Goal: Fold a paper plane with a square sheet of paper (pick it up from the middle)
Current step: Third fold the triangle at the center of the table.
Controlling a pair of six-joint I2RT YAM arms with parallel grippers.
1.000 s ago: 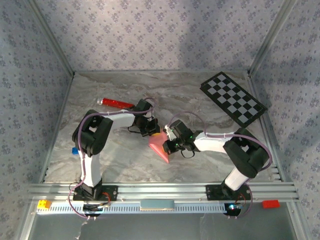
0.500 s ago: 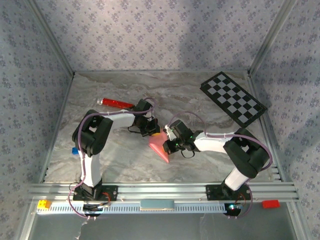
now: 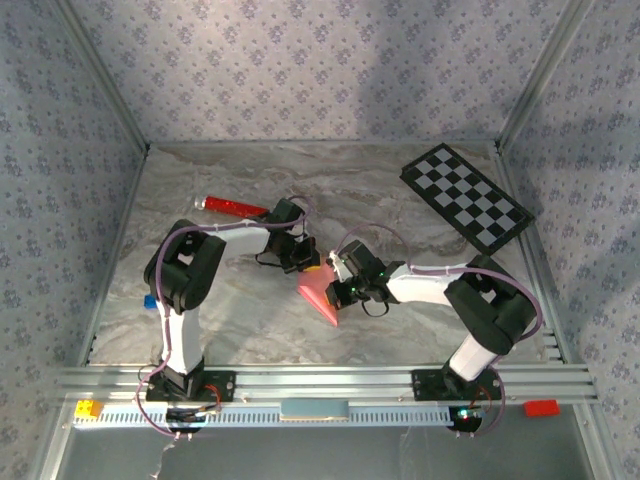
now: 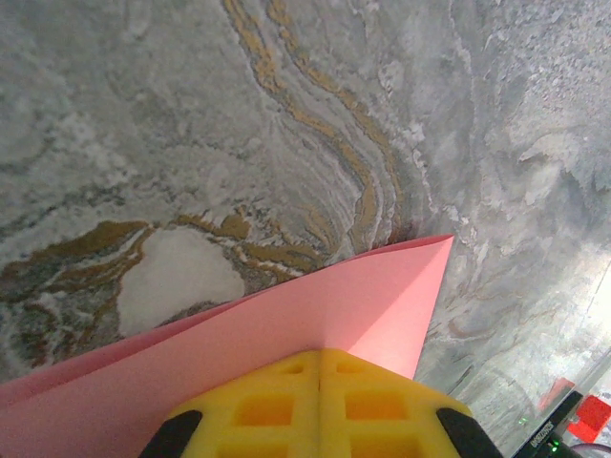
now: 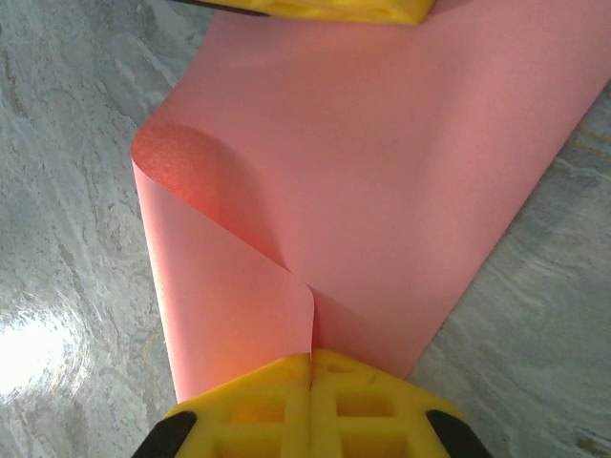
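**Paper mid-fold, both grippers pinched on it**

Rail nearest you: small yellow block [image 3: 88,408] at left, red block [image 3: 540,407] at right, neither part of the job. Just beyond, mid-table, you have the square sheet of paper [image 3: 318,290] lying as a pink wedge between the two wrists. Right gripper [image 5: 311,367] is closed, fingers meeting on the sheet's near edge. In its wrist view one flap curls over in a soft roll, not pressed flat. Left gripper [image 4: 320,367] is closed too, on the opposite edge, where a faint centre line runs up to it. A free corner points out over the marbled table [image 4: 191,143]. Farther back lie the red cylinder [image 3: 235,207] and, far right, the checkerboard [image 3: 465,195], both well apart from the paper.

Progress, as I judge it: early to middle. The sheet is gripped and partly doubled over, but there is no sharp nose, no wings, no dart shape. You need that rolled flap flattened into a crease, then the rest of the folds.
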